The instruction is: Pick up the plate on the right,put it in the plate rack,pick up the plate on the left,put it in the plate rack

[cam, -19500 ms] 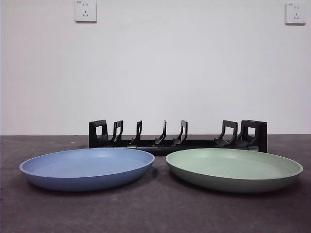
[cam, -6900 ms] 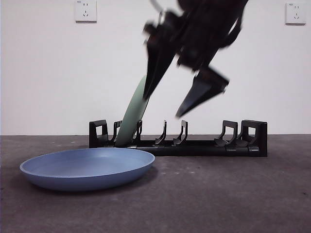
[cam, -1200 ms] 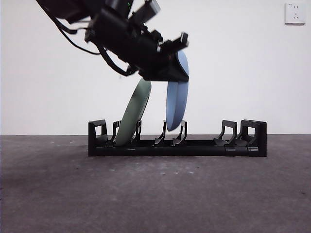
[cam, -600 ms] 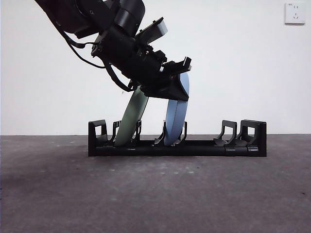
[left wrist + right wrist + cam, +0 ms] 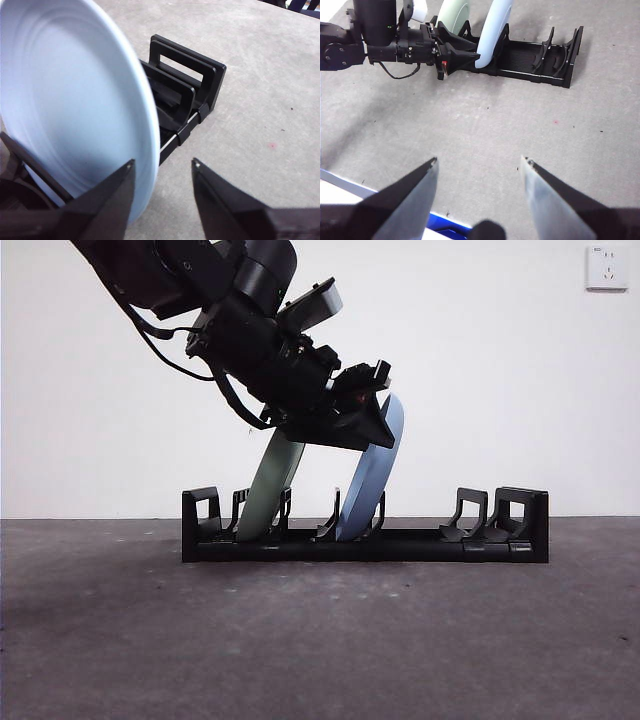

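The blue plate (image 5: 370, 490) stands on edge in a middle slot of the black plate rack (image 5: 450, 545), leaning right against a prong. The green plate (image 5: 270, 490) leans in a slot further left. My left gripper (image 5: 383, 405) is at the blue plate's upper rim, open. In the left wrist view the blue plate (image 5: 75, 100) fills one side, my left gripper (image 5: 162, 162) has one jaw across the plate's face and the other clear of its rim, and the rack (image 5: 190, 95) runs behind. My right gripper (image 5: 479, 160) hangs open over bare table, far from the rack (image 5: 555, 60).
Two pairs of prongs at the rack's right end (image 5: 490, 515) hold nothing. The left arm (image 5: 380, 45) reaches in over the rack's left part. A white and blue edge (image 5: 350, 195) lies below my right gripper. Wall sockets (image 5: 607, 267) sit high behind.
The blue plate came down into the rack slot and has tipped to lean right. My left gripper's jaws have spread off it.
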